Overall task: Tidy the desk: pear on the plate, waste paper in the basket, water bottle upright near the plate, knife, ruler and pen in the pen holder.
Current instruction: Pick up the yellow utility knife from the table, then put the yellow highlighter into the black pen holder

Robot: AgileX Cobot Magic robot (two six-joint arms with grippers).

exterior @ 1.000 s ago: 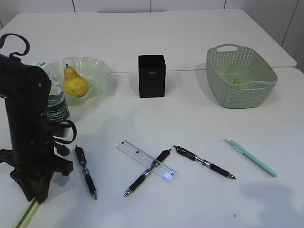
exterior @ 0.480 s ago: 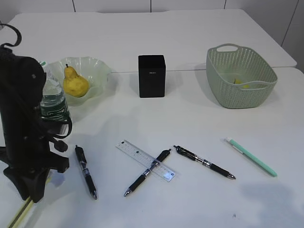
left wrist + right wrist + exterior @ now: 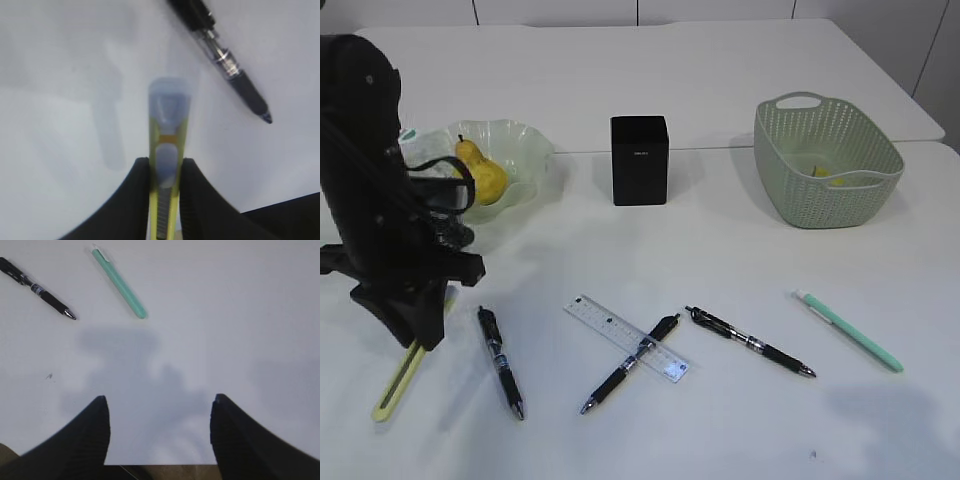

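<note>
Bare worktop (image 3: 740, 240) lay open between holder (image 3: 639, 160) and basket (image 3: 827, 160); pens (image 3: 750, 342) and ruler (image 3: 626, 338) cluttered the front strip.

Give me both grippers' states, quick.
Left gripper: shut on the yellow-green knife.
Right gripper: open, empty.

The yellow-green knife (image 3: 168, 165) is pinched between the 2 black left fingers (image 3: 131, 200) and sticks out past their tips, above the white surface (image 3: 740, 250). A black pen (image 3: 220, 55) lies flat just right of the fingers. Behind them, the yellow pear (image 3: 485, 175) sits in the pale green plate (image 3: 525, 150).
</note>
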